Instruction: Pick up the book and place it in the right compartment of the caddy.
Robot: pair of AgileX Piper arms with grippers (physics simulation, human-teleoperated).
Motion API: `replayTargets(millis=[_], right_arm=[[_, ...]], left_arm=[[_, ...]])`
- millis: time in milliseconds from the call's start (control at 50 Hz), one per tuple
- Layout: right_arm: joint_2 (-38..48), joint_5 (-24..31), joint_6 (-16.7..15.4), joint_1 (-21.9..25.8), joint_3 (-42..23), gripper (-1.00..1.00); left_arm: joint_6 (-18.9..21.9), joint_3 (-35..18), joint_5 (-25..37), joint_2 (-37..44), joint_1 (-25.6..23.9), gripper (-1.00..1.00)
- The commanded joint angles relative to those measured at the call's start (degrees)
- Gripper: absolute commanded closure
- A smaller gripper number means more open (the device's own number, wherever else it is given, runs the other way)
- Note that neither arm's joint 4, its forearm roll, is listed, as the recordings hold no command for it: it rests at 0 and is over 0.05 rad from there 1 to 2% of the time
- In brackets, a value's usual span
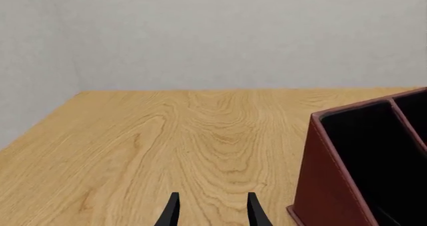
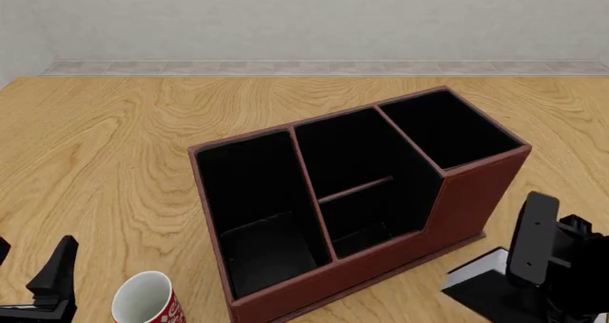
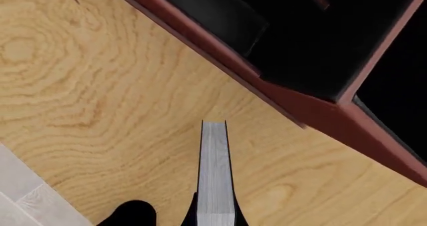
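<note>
The reddish-brown caddy (image 2: 476, 195) stands mid-table, and its narrow, tall-walled right compartment (image 2: 447, 127) is empty. In front of the caddy's right end, low by the table's near edge, is the black book (image 2: 490, 294). My right gripper (image 2: 521, 269) is over it. In the right wrist view the book's white page edge (image 3: 215, 171) runs straight out from between the fingertips (image 3: 193, 217), so the right gripper (image 3: 215, 218) is shut on the book. My left gripper (image 1: 212, 213) is open and holds nothing. It sits low at the front left (image 2: 53, 280), well away from the caddy's left wall (image 1: 327, 186).
A white-and-red cup (image 2: 145, 300) stands upright near the table's front edge, between the left gripper and the caddy's left end. The caddy's wide left section (image 2: 252, 195) and its crossbar-split middle section (image 2: 357, 173) hold nothing. A pale wall closes off the far side.
</note>
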Motion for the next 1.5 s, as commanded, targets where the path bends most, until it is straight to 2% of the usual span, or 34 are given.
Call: replayTargets(millis=[20,100,220,300,400,640,720,920,1040,1100,1180,1200,1260,1280,1500], right_arm=[[-2.45,1.5,0.33,-1.99,-1.16,1.0],[-3.21,1.5,0.9,-1.85,-0.58,1.0],[-4.33,1.51,-0.05,-3.24,-0.36,1.0],[-5.35,1.51,-1.82,-5.61,-0.55,1.0],[-6.01,1.5,-1.71,-5.98,-0.53,1.0],[-7.43,1.51,-3.83,-10.05,-2.68,1.0],[-7.51,1.51,-3.76,-10.24,-2.96,1.0],[-7.68,1.51,-5.92,-12.87,-3.97,1.0],[-7.48,1.51,-5.73,-12.51,-4.76,1.0],[-7.56,1.51,-7.31,-13.87,-5.58,1.0],[-7.17,1.51,-7.84,-14.37,-7.17,1.0],[-7.37,1.51,-9.15,-15.59,-7.65,1.0],[-7.09,1.51,-9.03,-15.44,-7.81,1.0],[-7.07,1.51,-10.45,-17.17,-7.92,1.0],[-7.46,1.51,-13.65,-20.64,-10.66,1.0]], left_arm=[[-0.1,-0.04,-0.35,0.0,-0.3,-1.0],[-0.37,-0.08,-0.45,0.0,-0.57,-1.0],[-0.39,-0.26,-0.61,0.0,-0.77,-1.0],[-0.51,-0.45,-0.63,0.0,-1.01,-1.0],[-0.63,-0.88,-0.54,0.0,-1.11,-1.0],[-0.83,-1.93,-0.22,0.0,-1.08,-1.0],[-0.93,-2.11,-0.18,0.0,-1.09,-1.0],[-0.97,-2.7,0.2,0.0,-1.56,-1.0],[-1.02,-3.12,0.38,0.0,-1.4,-1.0],[-1.03,-3.39,0.53,0.0,-1.54,-1.0],[-0.88,-3.87,0.94,0.0,-1.72,-1.0],[-0.83,-4.0,1.01,0.0,-1.76,-1.0],[-0.91,-4.27,1.18,0.0,-1.7,-1.0],[-0.76,-4.25,1.2,0.0,-1.7,-1.0],[-0.81,-4.79,1.34,0.0,-1.83,-1.0]])
